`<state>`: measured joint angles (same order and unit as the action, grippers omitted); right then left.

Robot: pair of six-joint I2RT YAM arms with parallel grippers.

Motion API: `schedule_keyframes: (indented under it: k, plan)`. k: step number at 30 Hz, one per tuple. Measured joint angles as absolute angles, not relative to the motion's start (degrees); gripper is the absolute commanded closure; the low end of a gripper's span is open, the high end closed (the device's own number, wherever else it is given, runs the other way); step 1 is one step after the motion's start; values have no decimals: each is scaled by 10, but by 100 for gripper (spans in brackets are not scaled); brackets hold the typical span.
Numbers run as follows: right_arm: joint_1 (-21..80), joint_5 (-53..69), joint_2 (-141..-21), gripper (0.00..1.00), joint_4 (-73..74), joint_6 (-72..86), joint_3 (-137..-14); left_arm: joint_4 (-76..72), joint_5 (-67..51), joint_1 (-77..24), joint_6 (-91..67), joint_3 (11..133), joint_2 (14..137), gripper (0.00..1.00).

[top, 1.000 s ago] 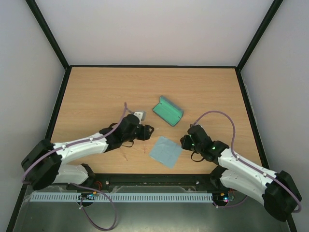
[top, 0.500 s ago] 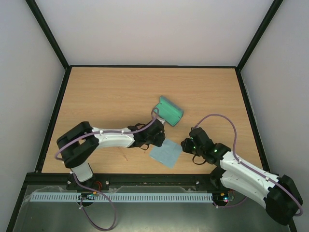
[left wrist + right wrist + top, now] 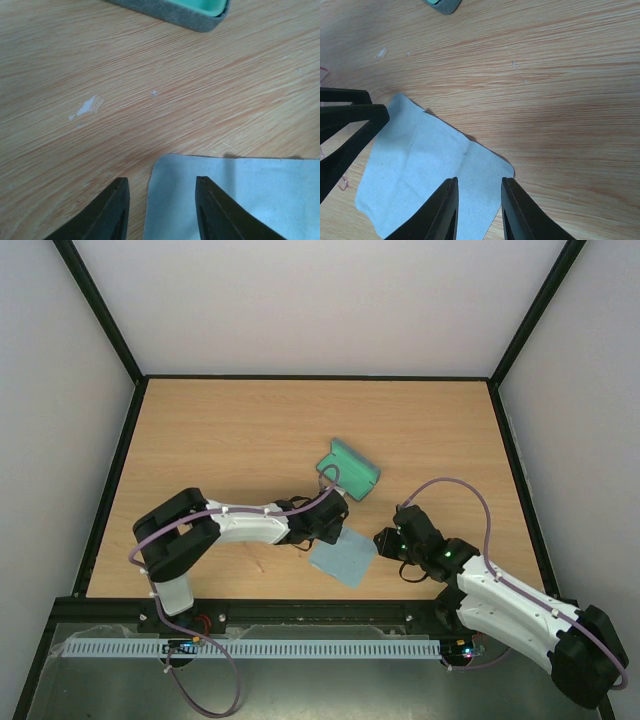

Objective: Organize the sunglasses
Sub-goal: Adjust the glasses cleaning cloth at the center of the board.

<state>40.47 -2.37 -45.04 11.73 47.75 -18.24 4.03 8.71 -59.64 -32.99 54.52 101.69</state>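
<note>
Near edge of the desk, about mid-width: light blue cloth lies flat, with both my arms drawn in on it. Case sits just beyond the cloth toward the desk's centre, lid open, mint lining showing, nothing in it that I can see.

Left gripper: jaws partway apart and holding nothing. It is poised over the cloth's far corner, which shows between them. Right gripper: jaws closer together with a narrow gap, also empty, low over the cloth's right corner.

Sunglasses: hard to pick out. Only thin pink slivers show at the left margin of the right wrist view. They lie on the desk just beside the cloth's near-left side, close by my left jaws. Frame and lenses not resolved; cannot tell which way they lie. Neither gripper has them.

Judgement: the step in hand looks like taking the cloth by neighbouring corners. Glasses are not yet in the case, so the task is early.

Next move calls for lowering each gripper until one jaw tip slides under its corner, then pinching. The cloth is thin and flat to the wood, so a shallow approach matters. Risk: my left arm sweeping the glasses aside.
</note>
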Motion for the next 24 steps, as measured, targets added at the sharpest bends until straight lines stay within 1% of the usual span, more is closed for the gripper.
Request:
schedule_keyframes:
  k: [2,6,9,10,14,15,24]
  plan:
    - [405,-22,-449,74,117,477,-182,43,93,-596,-330,547,1022,66]
    - [405,-18,-446,74,117,477,-182,48,101,-599,-330,556,1042,67]
    - [405,-17,-444,74,117,477,-181,48,107,-604,-330,559,1045,71]
    - [405,-17,-443,74,117,477,-181,48,108,-605,-329,560,1047,74]
    - [405,-17,-442,74,117,477,-181,46,117,-608,-331,566,1054,96]
    - [405,-17,-442,74,117,477,-181,46,119,-609,-331,566,1055,97]
    - [405,-16,-444,74,117,477,-180,47,128,-609,-339,566,1056,98]
